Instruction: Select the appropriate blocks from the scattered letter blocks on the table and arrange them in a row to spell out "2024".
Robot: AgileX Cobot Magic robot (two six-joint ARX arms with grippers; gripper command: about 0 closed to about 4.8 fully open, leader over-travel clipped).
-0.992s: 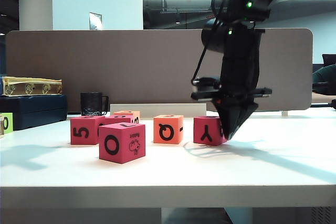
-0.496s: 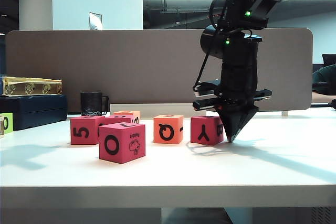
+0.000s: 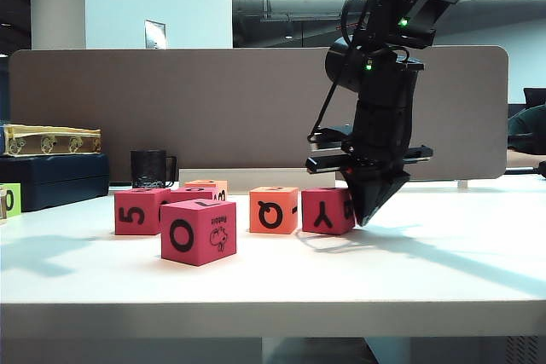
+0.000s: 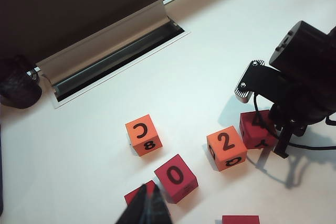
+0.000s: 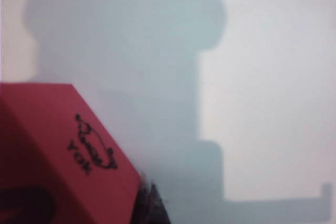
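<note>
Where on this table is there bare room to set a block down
The table is bare across its front strip and to the right of the right gripper. In the left wrist view, open white lies between the cable slot and the C block. It is crowded around the 0 block, 2 block and Y block.

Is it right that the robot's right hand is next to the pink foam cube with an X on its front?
Not quite: the letter is Y, not X. The exterior view shows the right hand beside the pink foam cube with a Y.
</note>
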